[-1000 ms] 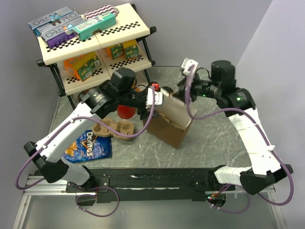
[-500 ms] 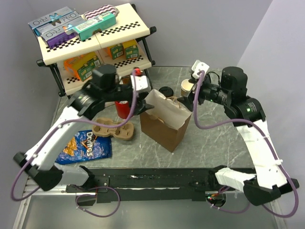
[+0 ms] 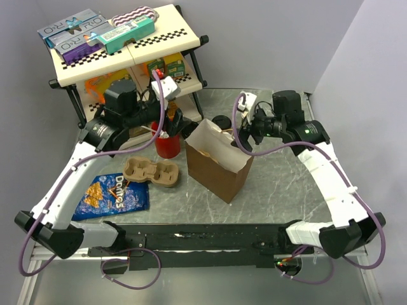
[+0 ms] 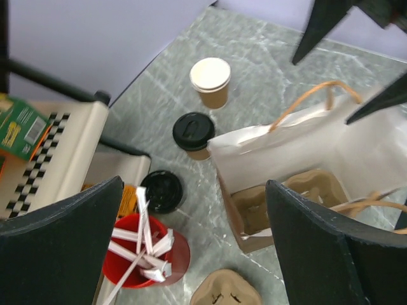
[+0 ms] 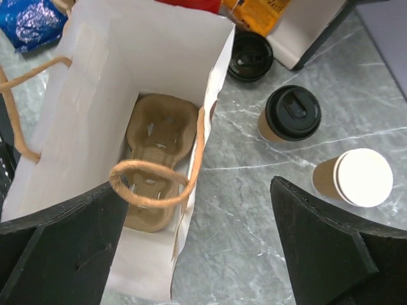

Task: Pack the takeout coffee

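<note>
The packing is set up, but its main step is not yet done. The brown paper bag (image 3: 219, 175) stands open in the middle of the tabletop (image 3: 280, 184). A moulded cup carrier (image 5: 156, 152) lies flat at its bottom with bare sockets, so a seat is ready. The takeout coffee (image 5: 291, 114), the tan cup with the black lid, is not in the bag. It stands upright on the tabletop just beyond the bag's far side, apart from the bag wall. A loose black lid (image 5: 250, 56) lies to its left and a second tan cup (image 5: 362, 178), pale at the top, stands to its right.

Neither arm holds anything. The left pincer (image 4: 194, 184) hangs released above the red cup of white sticks (image 4: 146, 254), to the far left of the bag, its fingers spread wide with nothing between them. The right pincer (image 5: 198, 184) is likewise released, over the bag's far right edge, with the coffee just off to one side in its wrist view.

As I judge it, nearly all the handling is left. A pincer must come down around the coffee, close on its body, lift it clear of its neighbours and lower it into a socket. The right arm looks the better placed. The bag's rope handle (image 5: 159, 184) loops across the opening and could catch the cup. A second carrier (image 3: 151, 173) and a chip bag (image 3: 114, 194) lie at the near left — neither seems to have a part in this.
</note>
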{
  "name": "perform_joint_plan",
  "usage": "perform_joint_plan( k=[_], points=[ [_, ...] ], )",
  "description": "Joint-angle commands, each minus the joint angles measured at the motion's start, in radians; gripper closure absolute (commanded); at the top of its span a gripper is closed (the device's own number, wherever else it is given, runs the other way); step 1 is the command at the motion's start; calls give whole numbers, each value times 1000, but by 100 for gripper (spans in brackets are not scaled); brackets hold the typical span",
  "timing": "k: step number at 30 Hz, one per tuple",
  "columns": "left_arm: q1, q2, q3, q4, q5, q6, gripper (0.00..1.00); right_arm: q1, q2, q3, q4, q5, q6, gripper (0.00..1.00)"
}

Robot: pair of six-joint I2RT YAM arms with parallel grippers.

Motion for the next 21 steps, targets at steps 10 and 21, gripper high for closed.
perform_joint_plan(
  k=[10,21],
  points=[
    [47,32,46,-3,17,-17,1,-1,64,30,-147,-42,-135,41],
    [49,58,29,38,71,-26,1,-76,53,79,-329,-19,-244,90]
  ],
)
